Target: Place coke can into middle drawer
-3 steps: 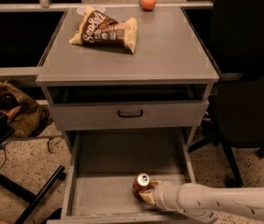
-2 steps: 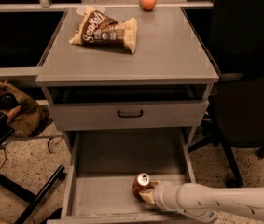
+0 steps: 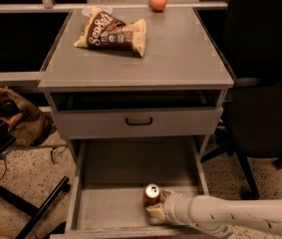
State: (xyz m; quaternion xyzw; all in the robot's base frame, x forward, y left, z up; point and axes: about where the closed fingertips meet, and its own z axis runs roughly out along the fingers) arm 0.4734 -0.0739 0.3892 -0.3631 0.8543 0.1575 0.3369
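"Nothing much moved just then, did it?"
"No. The can [image 3: 151, 194] stood upright in the same spot, on the drawer [image 3: 111, 205] floor near the front."
"And the gripper [image 3: 156, 209]?"
"It stayed low in the drawer, right against the can. It had let go of the can."
"So the can was in. I think only moving the gripper away was left."
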